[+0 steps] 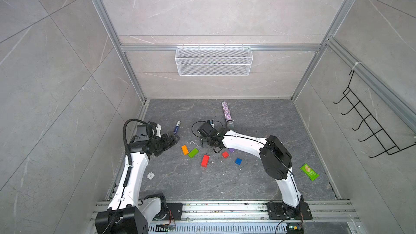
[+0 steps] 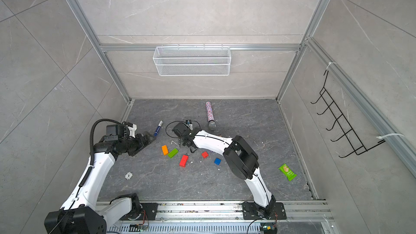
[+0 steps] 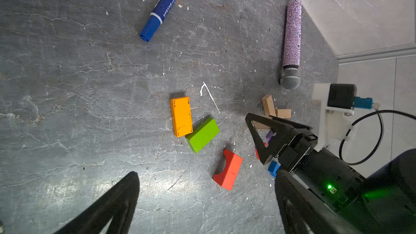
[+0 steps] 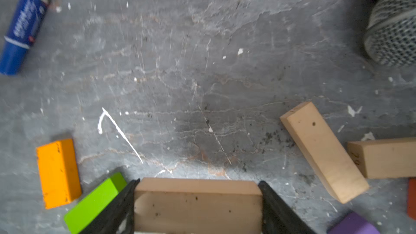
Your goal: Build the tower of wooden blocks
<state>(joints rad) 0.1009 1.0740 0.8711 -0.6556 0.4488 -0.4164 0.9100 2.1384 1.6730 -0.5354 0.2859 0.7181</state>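
Nearest, lying flat on the dark floor (image 1: 258,120) and apart from each other: red oblong (image 1: 205,160) and blue cube (image 1: 238,161). Just beyond: red cube (image 1: 225,154), green oblong (image 1: 193,152) touching orange oblong (image 1: 184,149) at a corner, and purple cube (image 1: 231,150) half hidden under the right arm (image 1: 243,141). No tower yet; nothing stacked anywhere.

Farther in, mid-floor: right gripper (image 4: 198,184), fingers clamped on two opposite sides of a tan block (image 4: 198,205). Cannot tell whether lifted clear of the floor or resting on it. Just beside it, two more tan blocks (image 4: 324,151), both flat and touching each other. At about the same depth, off to the left: left gripper (image 1: 175,139), fingers wide apart, holding nothing, pointed toward the coloured pieces.

Farthest: blue marker (image 3: 163,7) and glittery microphone (image 3: 292,34), behind the work area.

Likely step in hand: carrying the first tan piece to start the base. To do it well:
- Pick the bare patch ahead of the right gripper, clear of orange and green.
- Keep the piece level.
- Lower until flat on the floor before loosening.
- Open only slightly, then rise straight up to avoid dragging.
- Leave room alongside for the other two tan pieces, set parallel and touching.
- Hold the left gripper back from that path, ready for orange or green.
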